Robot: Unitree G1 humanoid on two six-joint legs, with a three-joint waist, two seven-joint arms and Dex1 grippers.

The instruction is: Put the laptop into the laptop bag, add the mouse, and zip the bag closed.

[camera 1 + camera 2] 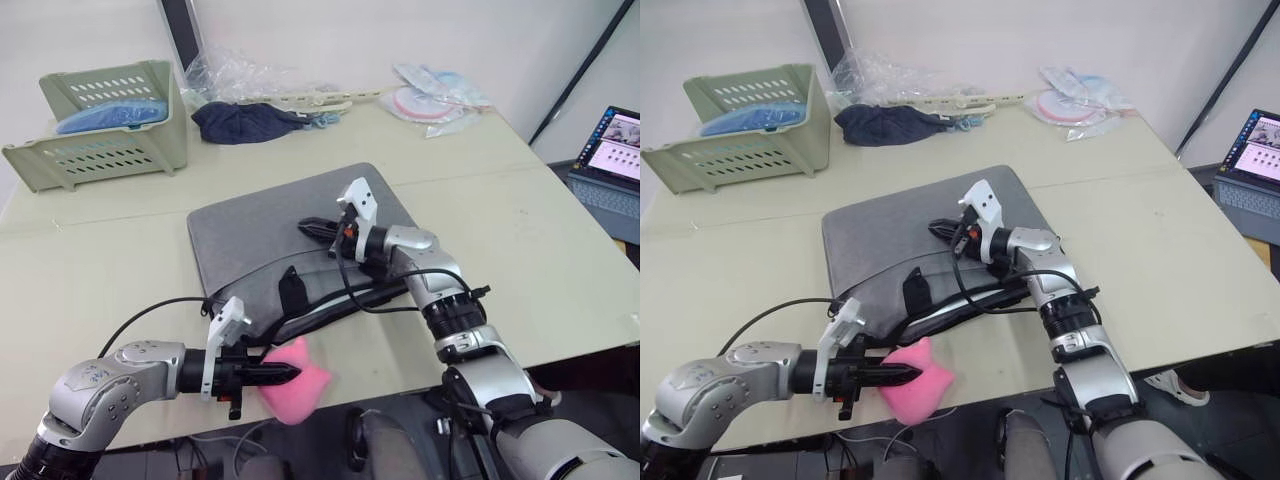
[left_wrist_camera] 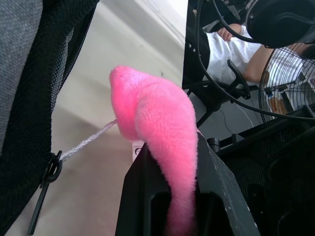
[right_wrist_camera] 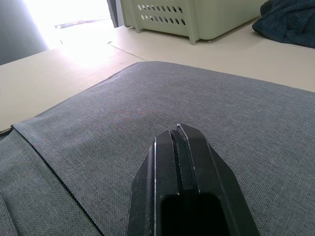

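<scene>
We are pinching the pink charm (image 1: pixel 296 381) in our left claw (image 1: pixel 290 374); our right claw (image 1: pixel 305 227), pressed together, is resting on the bag (image 1: pixel 260 232), which is lying lengthwise beneath it, left to right.

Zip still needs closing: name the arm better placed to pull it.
Left, probably. The left tool is shut on the pink charm, tied by a cord to the laptop bag edge. The right tool rests shut over the bag's middle.

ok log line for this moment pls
left gripper: shut on pink charm | right gripper: shut, over laptop bag | bag on table
</scene>
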